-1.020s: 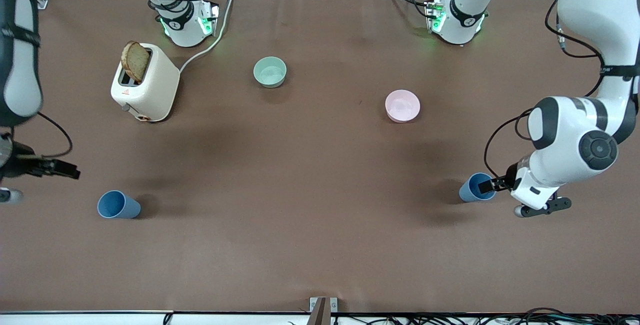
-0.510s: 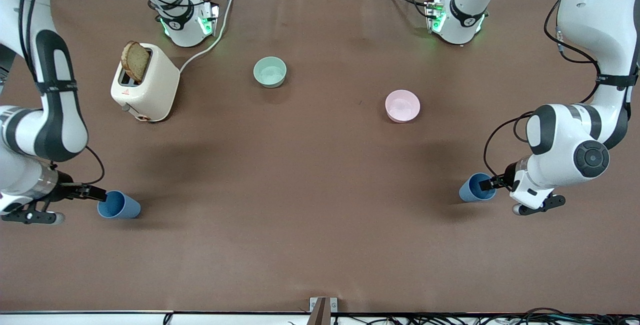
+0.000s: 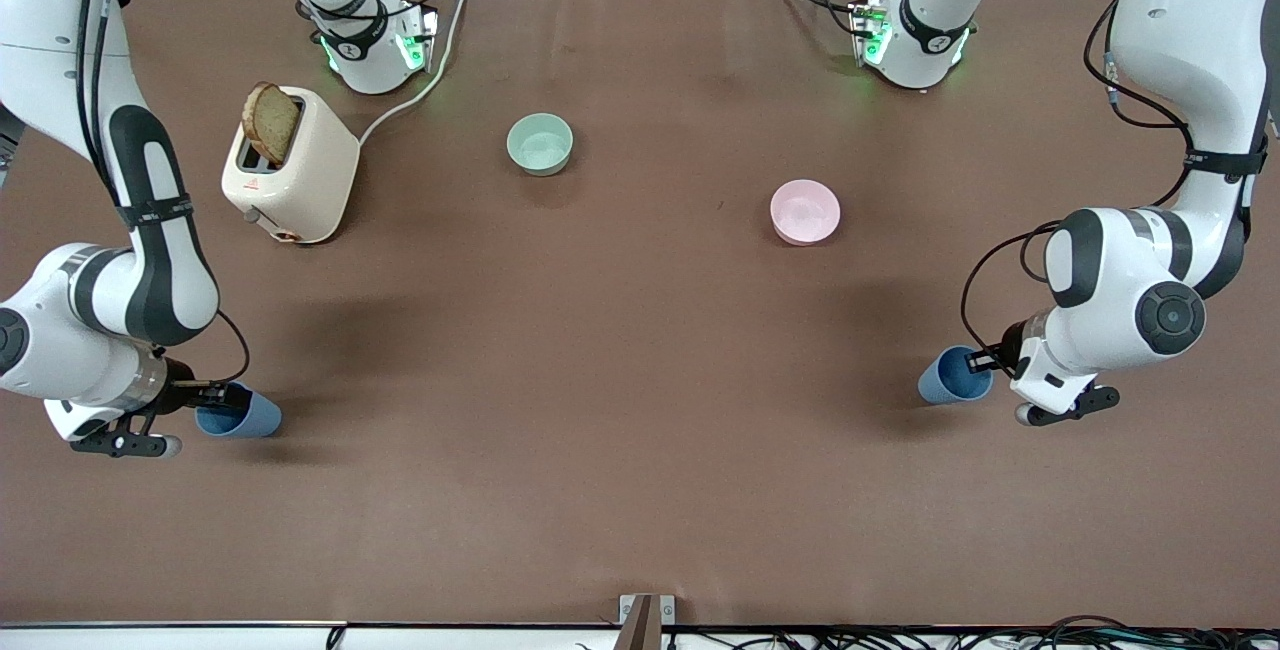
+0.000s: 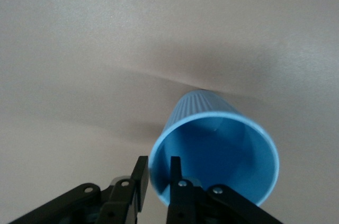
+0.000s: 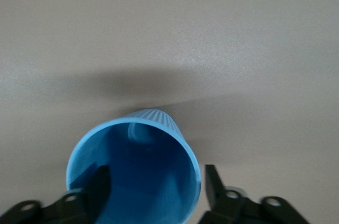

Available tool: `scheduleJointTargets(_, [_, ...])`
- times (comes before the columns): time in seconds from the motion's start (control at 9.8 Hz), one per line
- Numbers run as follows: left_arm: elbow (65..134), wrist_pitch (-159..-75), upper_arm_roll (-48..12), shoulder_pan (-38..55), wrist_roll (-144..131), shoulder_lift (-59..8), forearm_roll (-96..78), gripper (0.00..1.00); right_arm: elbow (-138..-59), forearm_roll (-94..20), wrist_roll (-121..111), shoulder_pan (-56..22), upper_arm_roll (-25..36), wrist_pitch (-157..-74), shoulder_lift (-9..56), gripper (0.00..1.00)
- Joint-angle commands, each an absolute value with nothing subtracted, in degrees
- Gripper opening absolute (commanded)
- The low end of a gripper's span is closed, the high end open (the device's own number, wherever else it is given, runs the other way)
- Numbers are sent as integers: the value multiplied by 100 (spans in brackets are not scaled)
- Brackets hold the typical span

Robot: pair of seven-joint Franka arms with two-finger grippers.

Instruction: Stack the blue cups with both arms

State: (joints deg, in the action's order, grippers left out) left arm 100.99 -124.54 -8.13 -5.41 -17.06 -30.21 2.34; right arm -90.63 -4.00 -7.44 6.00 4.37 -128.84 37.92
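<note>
Left claw (image 4: 157, 179) pinches cup (image 4: 214, 152) (right claw (image 5: 156, 184) straddling another).

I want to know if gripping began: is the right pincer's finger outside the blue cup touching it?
Apart. The right wrist view shows a sliver of table between that outer finger and the blue cup wall.

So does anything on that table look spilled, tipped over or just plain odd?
Nothing spilled or tipped. The only oddity is the toast poking up slanted from the toaster. Both blue cups stand upright.
</note>
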Motion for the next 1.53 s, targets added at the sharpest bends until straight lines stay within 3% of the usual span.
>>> scheduleJointTargets(0.0, [10432, -12691, -870, -545, -1784, -3015, 255, 2, -9061, -483, -1062, 721, 352, -13094, 3867, 45])
scheduleJointTargets(0.1, [10407, -12761, -861, -554, -1784, -3041, 255, 0, -9053, -483, -1150, 825, 352, -13139, 3928, 31])
scheduleJointTargets(0.2, [10363, -12814, -861, -536, -1793, -3015, 255, 0, -9035, -501, -1134, 852, 343, -13166, 3955, 5])
scheduleJointTargets(0.31, [10319, -12745, -922, -501, -1958, -2788, 255, 0, -9009, -553, -1099, 844, 351, -13157, 3972, 0])
scheduleJointTargets(0.51, [10284, -12089, -1797, -492, -3200, -2375, 255, 0, -8913, -571, -1090, 844, 343, -13087, 3946, 0])
scheduleJointTargets(0.71, [9986, -11997, -2878, -318, -5289, -2495, 307, 0, -8799, -580, -1090, 791, 334, -12721, 3807, 0])
scheduleJointTargets(1.12, [8819, -12067, -2927, 1500, -7484, -3854, 630, 0, -8210, -580, -819, 695, 282, -11340, 3209, 0])
scheduleJointTargets(1.43, [8359, -12076, -2927, 1775, -8059, -4455, 870, 3, -8183, -580, 452, 108, 176, -11066, 2831, 0])
